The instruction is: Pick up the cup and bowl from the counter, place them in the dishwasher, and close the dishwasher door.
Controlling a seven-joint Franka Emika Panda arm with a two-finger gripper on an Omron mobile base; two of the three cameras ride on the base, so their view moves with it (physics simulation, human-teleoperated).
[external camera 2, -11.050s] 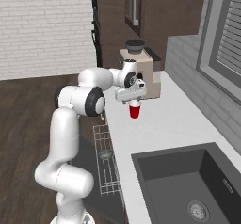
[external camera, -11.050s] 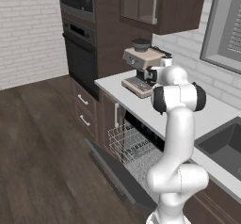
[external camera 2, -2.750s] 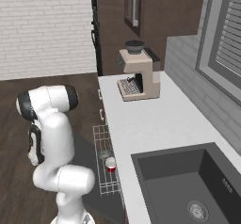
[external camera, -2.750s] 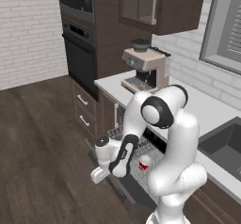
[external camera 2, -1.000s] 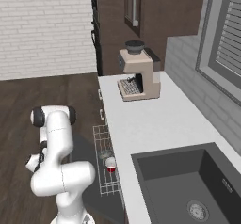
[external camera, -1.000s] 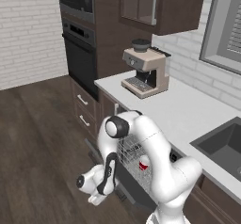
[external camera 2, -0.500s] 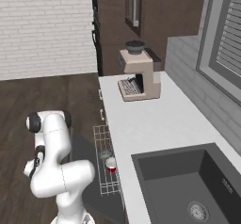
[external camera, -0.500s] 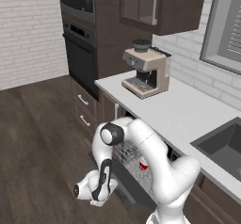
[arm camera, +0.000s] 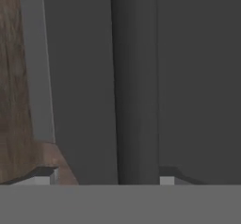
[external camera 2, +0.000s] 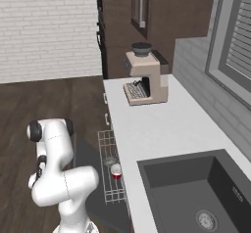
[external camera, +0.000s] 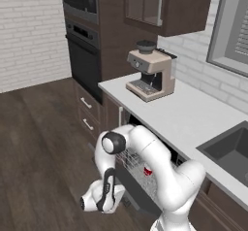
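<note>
The red cup stands upright in the dishwasher's white wire rack, and the small grey-green bowl sits just behind it. From the left base camera the cup shows behind my arm. The dishwasher door hangs open, a dark panel dropped towards the floor. My gripper is low, near the floor at the door's outer edge. In the hand view the gripper is open, its fingertips wide apart, with the dark door panel straight ahead.
A beige coffee machine stands on the counter at the back. The dark sink is set in at the right. Brown drawers and a black wall oven lie left of the dishwasher. Wood floor spreads to the left.
The cup, held over the counter eleven seconds ago, now stands in the rack. Over the last second my hand has sunk a little lower beside the open door.
</note>
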